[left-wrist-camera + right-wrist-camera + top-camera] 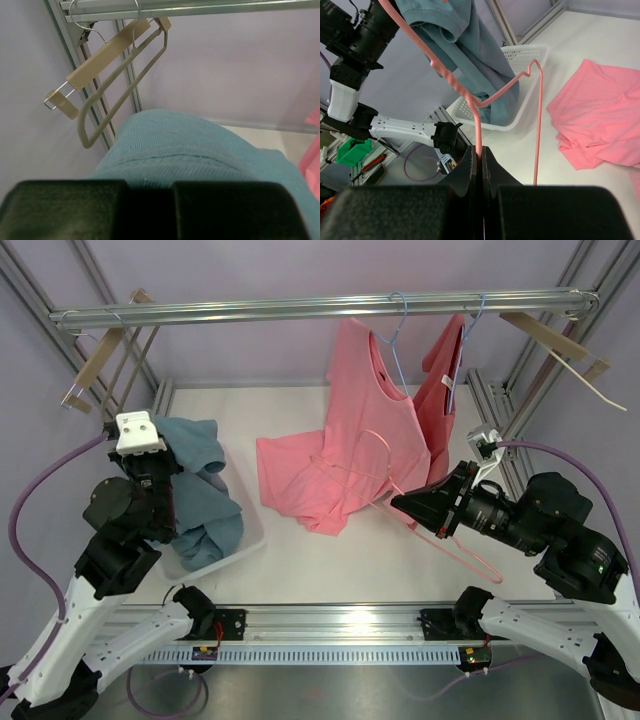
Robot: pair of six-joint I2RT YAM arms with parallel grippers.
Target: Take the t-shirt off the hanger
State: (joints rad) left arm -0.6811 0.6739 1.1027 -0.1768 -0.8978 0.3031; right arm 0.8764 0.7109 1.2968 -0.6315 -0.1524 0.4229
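My right gripper is shut on the wire of a bare pink hanger. The hanger's hook points towards the left arm. A pink t-shirt lies crumpled on the white table, off the hanger and just beyond it. My left gripper is raised over a white basket. It is shut on a teal t-shirt that drapes down into the basket and hides its fingertips.
A metal rail spans the back. On it hang a pink shirt on a blue hanger, a second pink garment, and empty wooden hangers at the left and right. Frame posts stand at both back corners.
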